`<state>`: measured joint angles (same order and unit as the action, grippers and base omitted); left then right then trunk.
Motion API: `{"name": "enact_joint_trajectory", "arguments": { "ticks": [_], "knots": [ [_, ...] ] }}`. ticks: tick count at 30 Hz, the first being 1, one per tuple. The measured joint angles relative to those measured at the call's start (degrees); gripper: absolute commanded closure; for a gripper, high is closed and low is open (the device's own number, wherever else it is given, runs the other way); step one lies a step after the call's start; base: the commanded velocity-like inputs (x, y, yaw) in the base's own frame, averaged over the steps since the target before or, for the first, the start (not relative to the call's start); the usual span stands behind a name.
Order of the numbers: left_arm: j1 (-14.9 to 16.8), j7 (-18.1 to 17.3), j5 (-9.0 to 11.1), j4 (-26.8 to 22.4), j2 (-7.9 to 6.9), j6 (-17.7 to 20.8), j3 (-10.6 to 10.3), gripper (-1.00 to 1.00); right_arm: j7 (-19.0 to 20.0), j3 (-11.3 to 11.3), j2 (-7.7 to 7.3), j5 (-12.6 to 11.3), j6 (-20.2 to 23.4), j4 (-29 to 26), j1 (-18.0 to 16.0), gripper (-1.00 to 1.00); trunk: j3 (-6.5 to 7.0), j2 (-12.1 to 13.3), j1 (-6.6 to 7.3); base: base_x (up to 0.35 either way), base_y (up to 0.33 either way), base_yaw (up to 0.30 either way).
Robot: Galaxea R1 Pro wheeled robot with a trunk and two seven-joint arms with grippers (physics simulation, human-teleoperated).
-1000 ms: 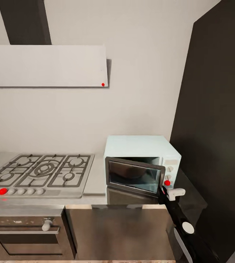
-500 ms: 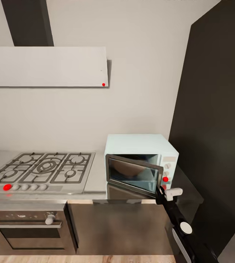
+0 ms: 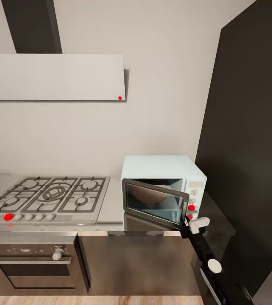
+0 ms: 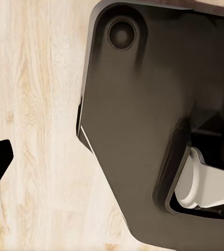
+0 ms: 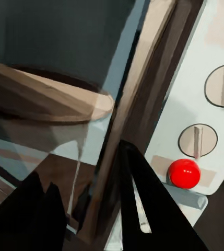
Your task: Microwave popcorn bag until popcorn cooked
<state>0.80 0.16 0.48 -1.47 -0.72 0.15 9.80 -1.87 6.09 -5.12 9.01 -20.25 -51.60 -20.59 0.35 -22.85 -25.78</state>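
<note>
Right gripper (image 5: 85, 209) fingers (image 5: 143, 204) apart astride the microwave (image 3: 161, 169) door edge (image 5: 143, 94).

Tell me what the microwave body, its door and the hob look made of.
Microwave: pale blue body, matte, probably painted metal or plastic; no sharp highlights. Its door: dark frame around glossy glass, which mirrors and shows the interior. Hob: grey brushed-looking metal plate with darker grates, likely cast iron.
</note>
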Motion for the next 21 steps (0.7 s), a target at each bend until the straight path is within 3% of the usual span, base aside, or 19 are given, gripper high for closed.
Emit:
{"name": "enact_joint_trajectory", "arguments": {
  "ticks": [7, 8, 12, 13, 14, 21],
  "knots": [
    [0.0, 0.0, 0.0, 0.0, 0.01, 0.0, 0.0, -1.0, -3.5, 2.0, 0.01, 6.0, -1.1, 0.5, 0.0, 1.0, 0.0, 0.0, -0.01, -0.103, 0.0, 0.0],
    [0.0, 0.0, 0.0, 0.0, 0.01, 0.0, 0.0, -1.0, -4.1, 2.2, 0.02, 7.0, -1.2, 0.6, 0.0, -1.0, 0.0, 0.0, -0.01, -0.01, 0.0, 0.0],
    [0.0, 0.0, 0.0, 0.0, 0.01, 0.0, 0.0, -1.0, -2.9, 0.9, -0.01, 5.8, -2.4, -0.1, 0.0, -1.0, 0.01, 0.0, 0.01, -0.002, 0.0, 0.0],
    [0.0, 0.0, 0.0, 0.0, 0.01, 0.0, 0.0, -1.0, 2.9, -1.5, -0.04, -8.0, -2.7, -0.1, -0.1, -1.0, 0.01, 0.0, 0.01, 0.0, 0.0, 0.0],
    [0.0, 0.0, 0.0, 0.0, 0.01, 0.0, 0.0, -1.0, 3.1, -1.5, -0.03, -9.0, -2.8, -0.1, 0.0, -1.0, 0.01, 0.0, 0.01, 0.0, 0.0, 0.0],
    [0.0, 0.0, 0.0, 0.0, 0.01, 0.0, 0.0, -1.0, 3.1, -1.5, -0.03, -9.1, -2.8, -0.1, 0.0, -1.0, 0.01, 0.0, 0.01, 0.0, 0.0, 0.0]
  ]
}}
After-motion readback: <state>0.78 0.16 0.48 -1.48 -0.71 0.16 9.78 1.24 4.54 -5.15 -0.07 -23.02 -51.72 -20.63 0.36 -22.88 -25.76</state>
